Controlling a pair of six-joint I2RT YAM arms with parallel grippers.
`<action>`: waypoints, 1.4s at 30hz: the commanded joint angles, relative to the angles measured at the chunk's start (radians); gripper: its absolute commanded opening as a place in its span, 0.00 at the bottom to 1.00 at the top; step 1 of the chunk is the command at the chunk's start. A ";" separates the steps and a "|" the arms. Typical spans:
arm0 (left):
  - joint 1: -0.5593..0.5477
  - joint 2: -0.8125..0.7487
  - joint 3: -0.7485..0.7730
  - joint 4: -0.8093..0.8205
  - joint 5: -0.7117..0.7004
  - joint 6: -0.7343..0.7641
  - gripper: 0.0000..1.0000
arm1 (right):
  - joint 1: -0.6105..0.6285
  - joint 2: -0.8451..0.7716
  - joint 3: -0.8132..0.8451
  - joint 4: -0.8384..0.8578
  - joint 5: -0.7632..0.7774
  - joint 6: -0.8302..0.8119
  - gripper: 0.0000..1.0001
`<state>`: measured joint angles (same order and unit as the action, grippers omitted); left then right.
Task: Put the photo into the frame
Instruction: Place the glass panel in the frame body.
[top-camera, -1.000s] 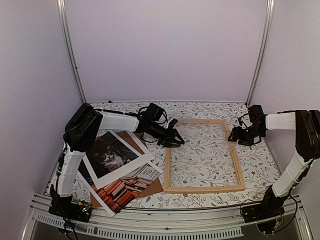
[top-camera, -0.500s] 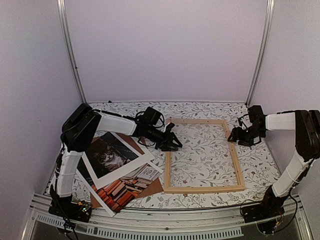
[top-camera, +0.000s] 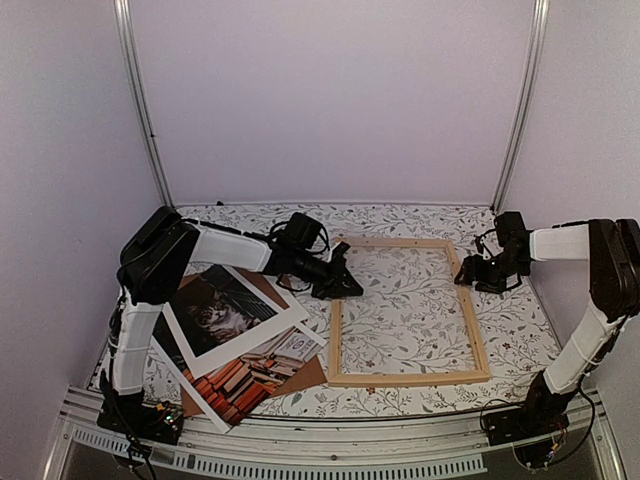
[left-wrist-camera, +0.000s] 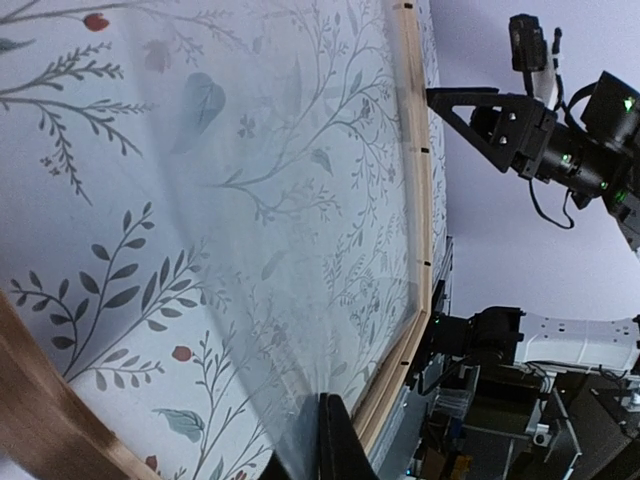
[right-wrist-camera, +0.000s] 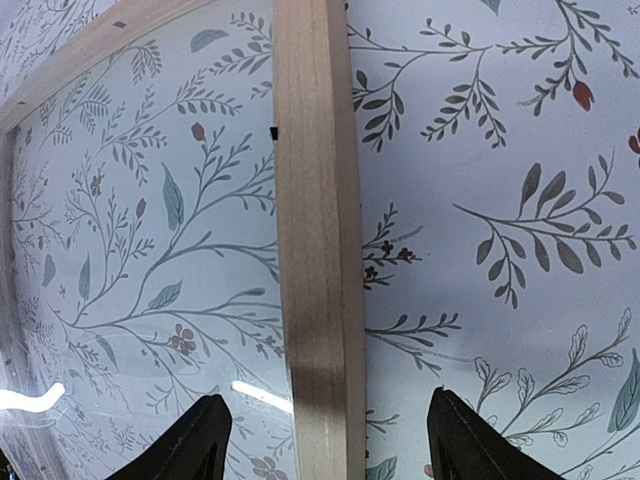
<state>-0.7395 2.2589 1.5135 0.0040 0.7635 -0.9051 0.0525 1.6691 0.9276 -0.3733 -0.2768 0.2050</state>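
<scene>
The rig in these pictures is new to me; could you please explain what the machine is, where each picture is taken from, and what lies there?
Two robot arms are bolted at the table's near edge. One picture comes from a camera overhead; the others from each wrist. On the table lie the wooden frame and, left, the cat photo piled with a white mat and brown board. The left end effector is shut by the frame's left bar; the right end effector is open astride the right bar, gripping nothing.

Soft even light; glare streaks inside frame (right-wrist-camera: 312, 250); foreground blurred.
</scene>
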 joint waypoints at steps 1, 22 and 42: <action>-0.014 -0.040 -0.004 0.034 0.002 0.002 0.01 | 0.007 -0.018 -0.015 0.004 -0.009 -0.003 0.71; -0.006 -0.062 0.024 0.072 0.080 -0.050 0.00 | 0.006 -0.058 -0.004 -0.022 -0.008 -0.009 0.71; -0.004 -0.061 0.067 0.136 0.146 -0.130 0.00 | 0.006 -0.094 0.044 -0.077 0.032 -0.017 0.72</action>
<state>-0.7395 2.2341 1.5536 0.1104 0.8791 -1.0271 0.0525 1.5986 0.9363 -0.4316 -0.2661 0.1989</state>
